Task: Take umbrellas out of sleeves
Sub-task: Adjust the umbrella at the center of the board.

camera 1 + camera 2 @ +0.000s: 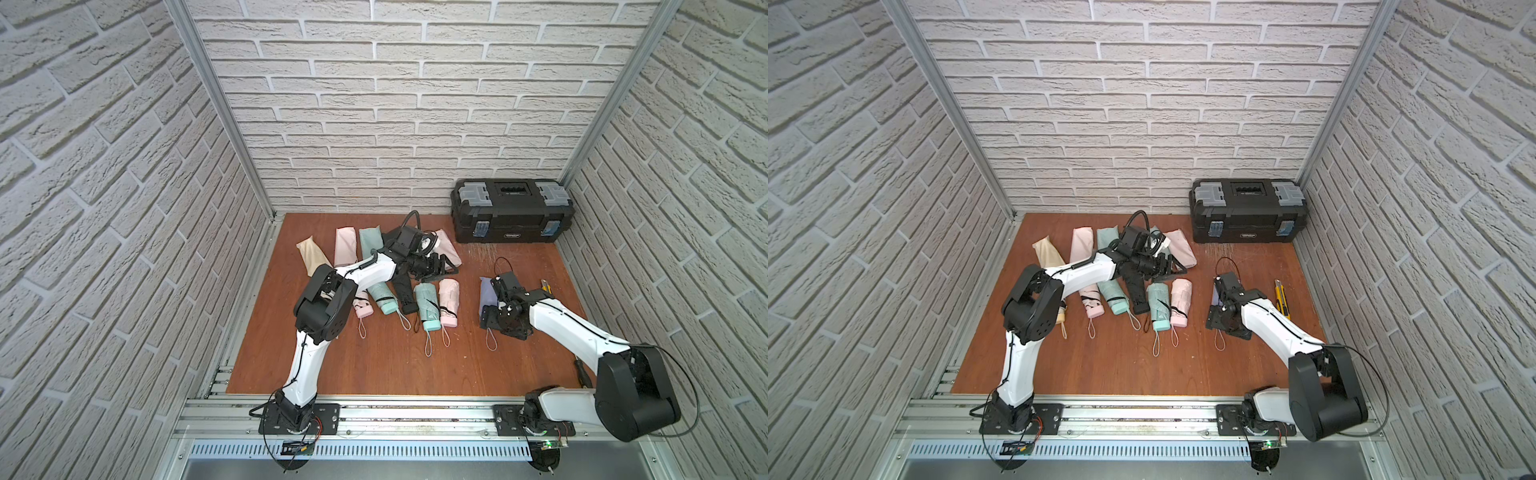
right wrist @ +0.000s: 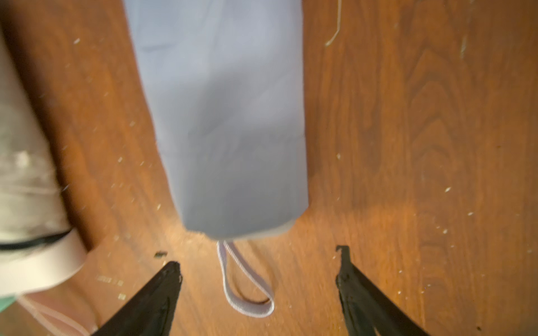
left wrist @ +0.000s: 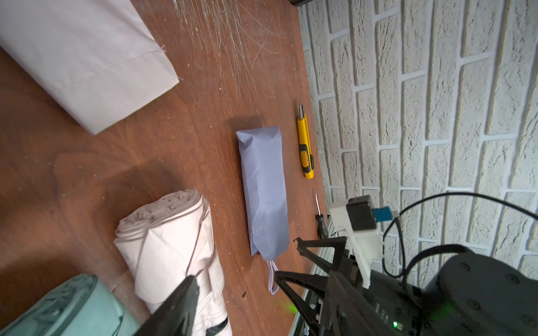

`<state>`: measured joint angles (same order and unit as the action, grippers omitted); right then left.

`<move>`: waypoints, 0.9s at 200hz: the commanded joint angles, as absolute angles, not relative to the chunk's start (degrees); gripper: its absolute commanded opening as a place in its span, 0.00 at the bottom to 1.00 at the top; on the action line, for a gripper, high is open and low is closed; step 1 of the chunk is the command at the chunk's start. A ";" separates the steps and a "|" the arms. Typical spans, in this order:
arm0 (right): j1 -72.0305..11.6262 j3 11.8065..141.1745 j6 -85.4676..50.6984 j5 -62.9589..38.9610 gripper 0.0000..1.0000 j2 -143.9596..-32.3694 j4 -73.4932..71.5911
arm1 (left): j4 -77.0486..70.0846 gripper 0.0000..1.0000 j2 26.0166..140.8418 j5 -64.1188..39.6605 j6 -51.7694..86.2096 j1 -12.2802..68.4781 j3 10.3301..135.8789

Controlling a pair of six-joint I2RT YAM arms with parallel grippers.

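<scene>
The right gripper, jaws apart and empty, sits low astride the pale wrist loop poking from the limp lilac fabric sleeve lying flat on the brown wooden table, seemingly lined up to pinch the handle of the sheathed umbrella, while the left gripper hovers with jaws spread.

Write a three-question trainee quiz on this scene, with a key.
1. The sleeve in front of the right gripper is: A black, B lilac, C mint.
2. True or false: the right gripper is shut on the wrist loop.
3. Name the tool lying between that sleeve and the side wall.
Key: 1 B. 2 False: its jaws stand open, either side of the loop. 3 The yellow utility knife.
</scene>
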<state>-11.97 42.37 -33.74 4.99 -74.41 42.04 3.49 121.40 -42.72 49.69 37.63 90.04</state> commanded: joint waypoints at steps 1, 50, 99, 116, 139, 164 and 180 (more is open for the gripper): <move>-12.46 40.46 -32.08 -0.62 0.81 -72.69 42.13 | 1.42 0.72 121.97 -43.44 49.00 37.42 91.25; -13.10 37.65 -33.69 -0.79 0.63 -76.83 38.77 | 1.23 0.72 122.45 -43.84 48.99 36.64 91.67; -13.16 37.32 -34.80 1.02 0.36 -80.10 36.96 | 2.18 0.72 121.66 -44.44 48.19 35.80 90.88; -13.18 37.18 -34.89 1.73 0.18 -79.92 37.43 | 2.20 0.72 121.51 -44.54 48.06 35.39 90.84; -13.13 36.96 -34.48 2.52 0.03 -78.49 39.10 | 2.65 0.72 122.27 -44.64 48.12 35.20 92.11; -13.10 35.95 -33.97 1.74 0.03 -75.69 40.60 | 8.37 0.73 125.15 -44.15 44.91 36.15 98.37; -13.18 35.51 -35.07 0.02 0.03 -74.43 41.28 | 15.89 0.74 128.29 -43.19 40.40 37.65 105.62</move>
<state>-12.91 36.82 -34.11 1.93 -76.99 39.70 8.10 124.40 -43.68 46.96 35.90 97.41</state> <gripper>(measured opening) 0.055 0.731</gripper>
